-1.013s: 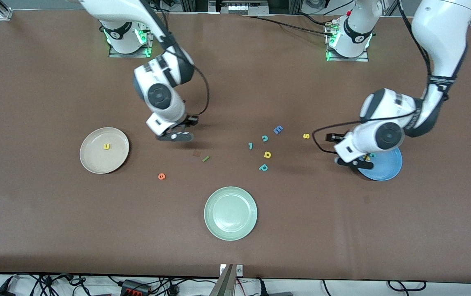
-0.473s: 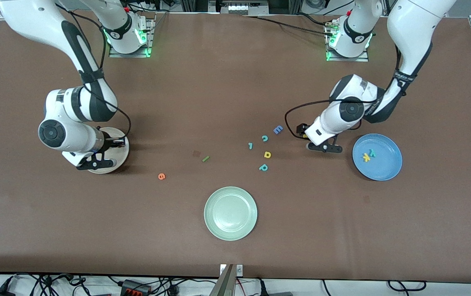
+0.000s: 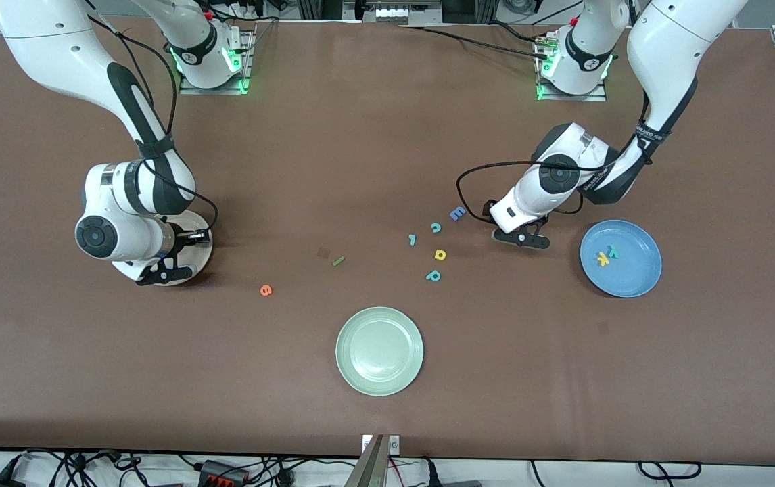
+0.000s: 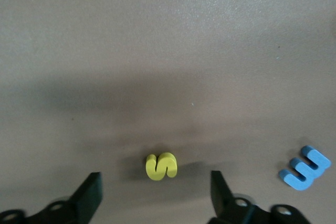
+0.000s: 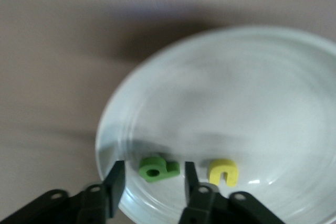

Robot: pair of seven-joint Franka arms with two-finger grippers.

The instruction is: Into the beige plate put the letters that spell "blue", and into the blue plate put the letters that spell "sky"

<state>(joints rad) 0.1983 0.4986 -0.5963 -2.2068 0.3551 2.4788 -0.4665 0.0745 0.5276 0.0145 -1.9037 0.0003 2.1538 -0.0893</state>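
The beige plate (image 3: 202, 253) (image 5: 236, 103) lies toward the right arm's end of the table. The green b (image 5: 158, 169) and yellow u (image 5: 224, 172) lie in it. My right gripper (image 3: 166, 270) (image 5: 153, 179) hangs low over the plate. It is open, with its fingers either side of the b and clear of it. The green l (image 3: 339, 260) and orange e (image 3: 266, 290) lie on the table. The blue plate (image 3: 634, 281) holds the yellow k (image 3: 602, 258) and teal y (image 3: 612, 252). My left gripper (image 3: 521, 238) (image 4: 156, 184) is open above the yellow s (image 4: 161, 166).
A bigger blue E (image 3: 457, 214) (image 4: 304, 168) lies beside the s. A teal c (image 3: 435, 227), a small teal piece (image 3: 412, 239), a yellow d-shaped letter (image 3: 440, 254) and a teal p (image 3: 433, 275) are scattered mid-table. A pale green plate (image 3: 379, 351) sits nearer the front camera.
The right arm swung from mid-table to the beige plate and opened, and the green b now lies there. The left arm left the blue plate and came down over the yellow s.
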